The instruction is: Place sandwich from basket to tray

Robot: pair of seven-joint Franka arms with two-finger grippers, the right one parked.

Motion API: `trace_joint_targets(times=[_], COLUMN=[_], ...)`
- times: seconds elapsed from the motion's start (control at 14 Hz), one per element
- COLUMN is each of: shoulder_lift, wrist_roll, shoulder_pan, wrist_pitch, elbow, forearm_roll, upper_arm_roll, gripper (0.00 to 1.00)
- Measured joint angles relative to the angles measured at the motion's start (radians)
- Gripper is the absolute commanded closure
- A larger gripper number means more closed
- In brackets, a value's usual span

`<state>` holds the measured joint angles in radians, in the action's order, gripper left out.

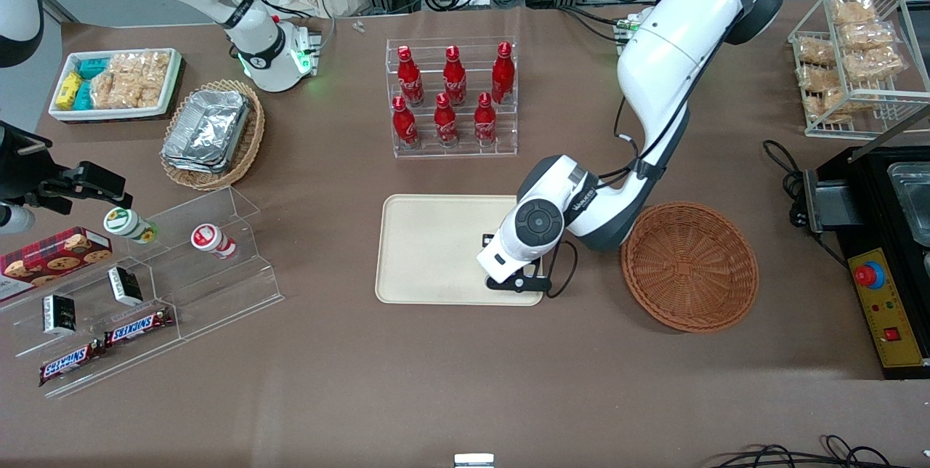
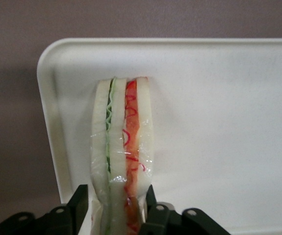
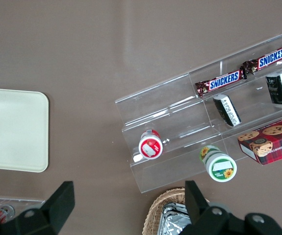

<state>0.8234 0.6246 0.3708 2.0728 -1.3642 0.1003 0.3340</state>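
The claw (image 2: 116, 208) has let go of the wrapped sandwich (image 2: 121, 147) on the tray (image 1: 421, 250) corner nearest the emptied wicker basket (image 1: 690, 264). Next, I judge: draw away.

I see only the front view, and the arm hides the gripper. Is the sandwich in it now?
Observer: No, it has been let go. In the left wrist view the gripper is opening around the sandwich, one finger beside each bread face.
Operator: Is it over the tray or off the edge?
Observer: Over the tray, near one rounded corner.
Operator: Is the sandwich lying flat?
Observer: No, it stands on edge, so the green and red filling layers face the wrist camera.
Operator: The basket looks empty to me.
Observer: Agreed, the basket holds nothing; it sits beside the tray toward the working arm's end.
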Motion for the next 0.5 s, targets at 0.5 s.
trace_joint_targets(times=[0.5], shoulder_lift=[-0.202], wrist_roll=[0.001], shoulder_pan=[-0.067], wrist_pitch=[-0.13], elbow=[0.005], forearm_roll=[0.006], upper_arm_roll=[-0.019], gripper=[0.0])
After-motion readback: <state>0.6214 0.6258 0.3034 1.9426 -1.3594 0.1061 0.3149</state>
